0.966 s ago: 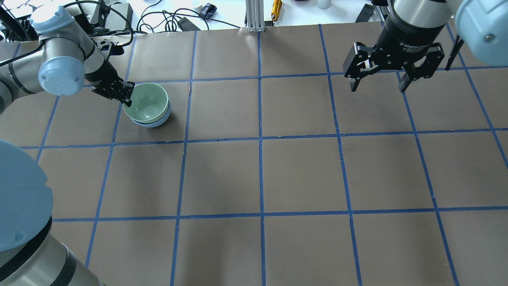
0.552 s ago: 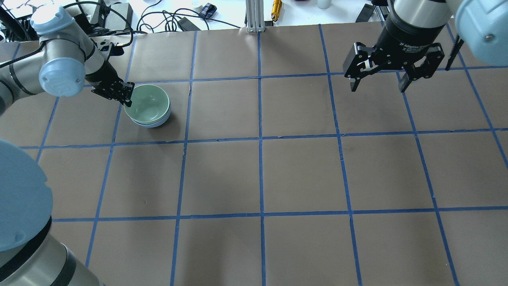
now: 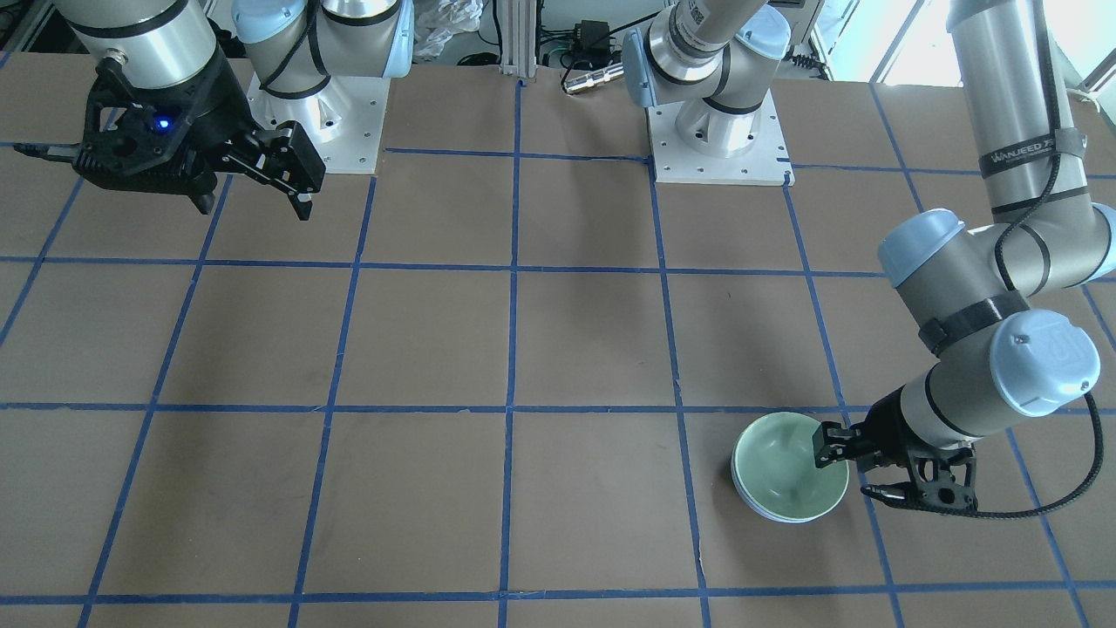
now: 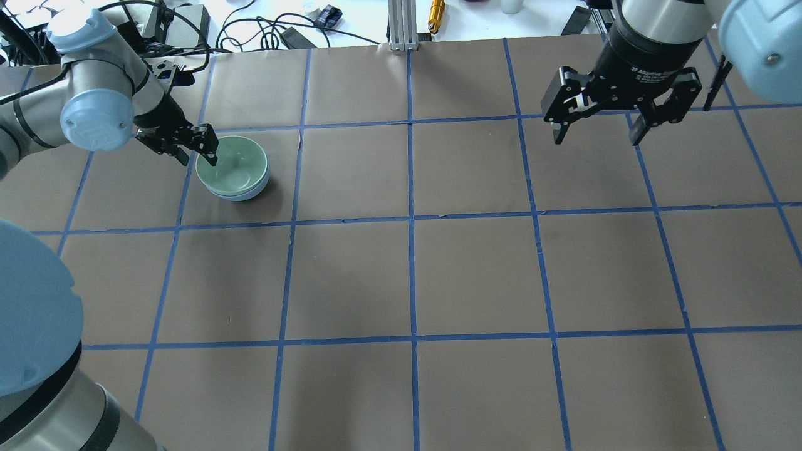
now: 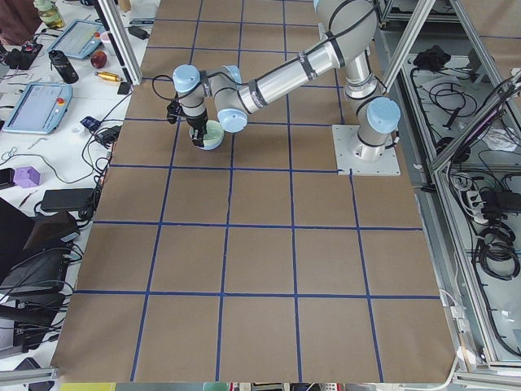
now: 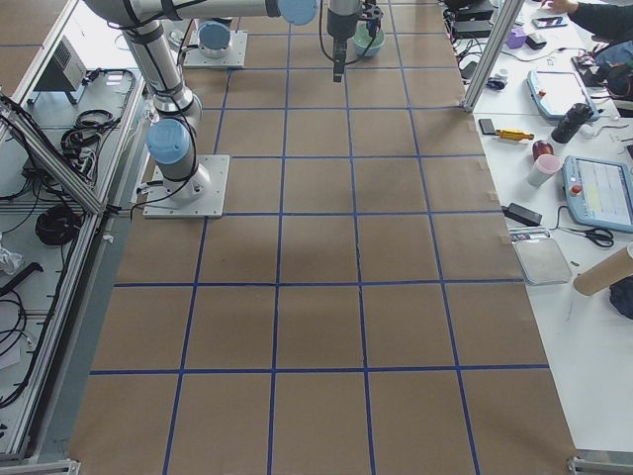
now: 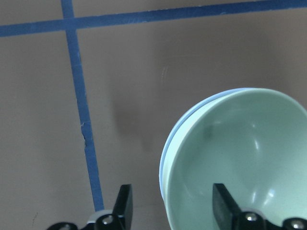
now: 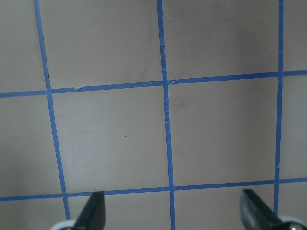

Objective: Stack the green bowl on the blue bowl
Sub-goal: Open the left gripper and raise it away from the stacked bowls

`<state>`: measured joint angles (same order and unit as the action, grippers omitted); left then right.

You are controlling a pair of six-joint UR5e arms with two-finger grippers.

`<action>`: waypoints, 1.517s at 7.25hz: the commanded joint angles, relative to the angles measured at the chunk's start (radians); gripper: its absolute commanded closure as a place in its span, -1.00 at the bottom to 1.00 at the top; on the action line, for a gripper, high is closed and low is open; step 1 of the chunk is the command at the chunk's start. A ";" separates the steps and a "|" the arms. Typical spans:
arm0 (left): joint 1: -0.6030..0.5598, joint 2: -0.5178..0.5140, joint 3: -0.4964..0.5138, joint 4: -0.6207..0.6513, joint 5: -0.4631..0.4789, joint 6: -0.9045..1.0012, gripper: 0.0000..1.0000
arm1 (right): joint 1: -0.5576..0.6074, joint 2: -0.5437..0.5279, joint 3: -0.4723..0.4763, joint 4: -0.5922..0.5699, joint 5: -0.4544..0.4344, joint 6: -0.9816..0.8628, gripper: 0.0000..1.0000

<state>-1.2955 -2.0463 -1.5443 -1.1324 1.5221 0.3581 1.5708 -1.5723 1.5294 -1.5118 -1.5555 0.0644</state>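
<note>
Left pincer point(image 7: 173, 211): spread open, gripping nothing, straddling the green bowl's rim on the side toward the robot's left.
Fingers point(image 7: 223, 206): one dipped inside the green bowl, the other outside it above bare table (a clear gap shows between the outer finger and the bowl wall in the wrist view); contact of the inner finger with the bowl impossible to tell.
Green bowl point(image 7: 244, 158): upright, nested inside the blue bowl, the two rims close to level.
Blue bowl point(image 4: 247, 195): underneath, standing on the table, showing only as a thin crescent of rim and wall around the green one.
Stack position: far-left part of the table as seen from over the robot's shoulders, inside one taped square, just beside that square's left line.
Table point(image 4: 476, 275): brown surface, divided into squares by blue tape point(image 4: 412, 282).
Right pincer point(image 4: 596, 139): wide open, holding nothing, hanging above the right part of the table, well apart from both bowls.
Cables point(image 4: 250, 25): black, lying past the table's far edge.
</note>
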 commanded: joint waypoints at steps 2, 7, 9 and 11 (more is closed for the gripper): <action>-0.091 0.127 0.052 -0.166 0.001 -0.144 -0.89 | 0.000 0.000 0.000 0.001 0.000 0.000 -1.00; -0.226 0.398 0.115 -0.515 0.032 -0.309 -1.00 | 0.000 0.000 0.000 -0.001 0.000 0.000 -1.00; -0.226 0.419 0.083 -0.515 0.032 -0.340 -1.00 | 0.000 0.000 0.002 -0.001 0.000 0.000 -1.00; -0.226 0.417 0.082 -0.506 0.032 -0.340 -1.00 | 0.000 0.000 0.000 -0.001 0.000 0.000 -1.00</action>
<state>-1.5213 -1.6310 -1.4593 -1.6418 1.5539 0.0205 1.5708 -1.5723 1.5298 -1.5124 -1.5555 0.0644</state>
